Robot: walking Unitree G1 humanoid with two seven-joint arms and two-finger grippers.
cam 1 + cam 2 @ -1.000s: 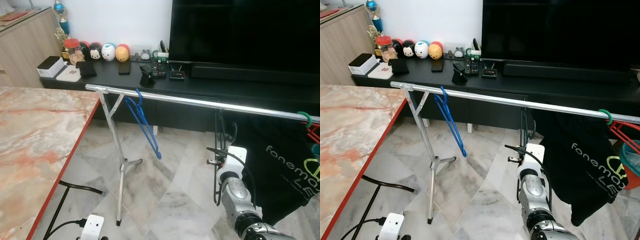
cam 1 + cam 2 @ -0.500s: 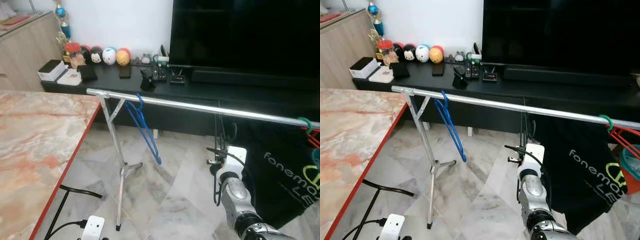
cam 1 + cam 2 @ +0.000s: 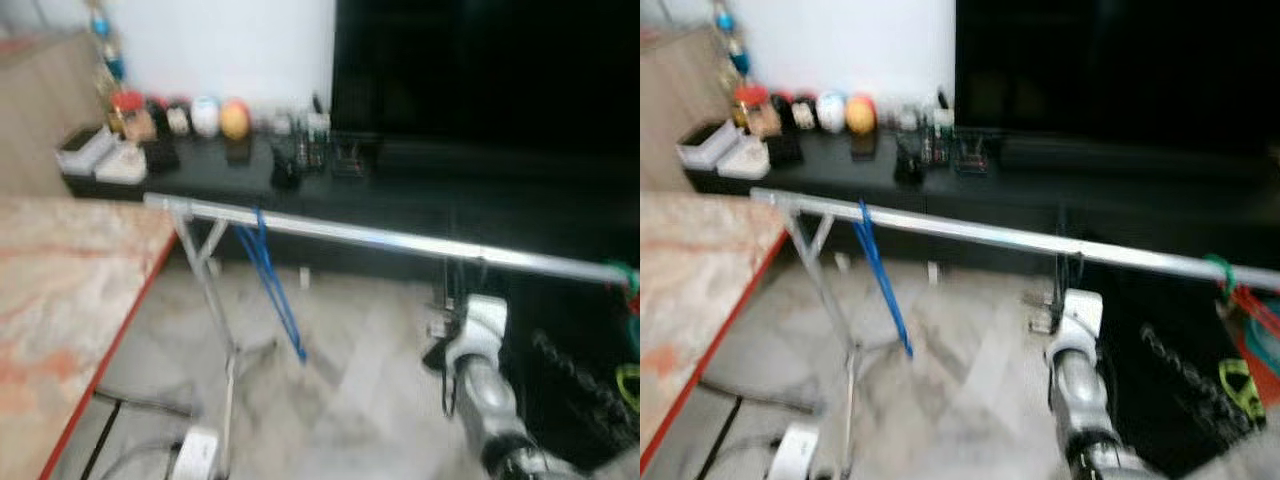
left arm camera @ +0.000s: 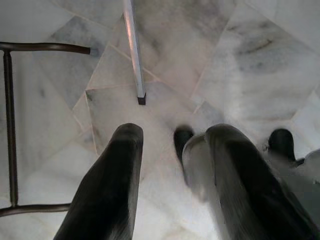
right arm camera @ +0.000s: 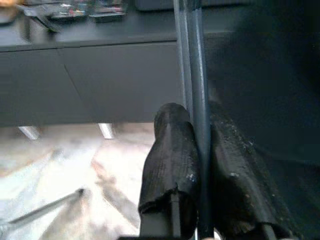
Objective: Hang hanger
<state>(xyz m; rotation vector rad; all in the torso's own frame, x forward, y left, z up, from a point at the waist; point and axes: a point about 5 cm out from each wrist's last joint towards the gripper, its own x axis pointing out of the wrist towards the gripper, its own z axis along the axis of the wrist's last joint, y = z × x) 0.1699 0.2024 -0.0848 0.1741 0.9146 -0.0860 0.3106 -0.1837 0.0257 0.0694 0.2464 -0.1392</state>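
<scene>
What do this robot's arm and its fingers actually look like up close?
The right arm is a rounded silver-grey tube with a white block at the wrist and thin black cables looping beside it. The right gripper's fingers are long, black and rough-textured. The left gripper's fingers are smooth, dark and rounded at the tips.

1. The right arm (image 3: 478, 368) is raised in front of the body, its silver forearm pointing forward and up. The eye views are blurred.
2. In the right wrist view, the right gripper (image 5: 200, 175) has its two black fingers (image 5: 170, 165) closed tightly on a thin dark bar that passes between them.
3. The left gripper (image 4: 172, 170) points down at the floor. Its two black fingers (image 4: 115, 180) are apart and hold nothing.
</scene>
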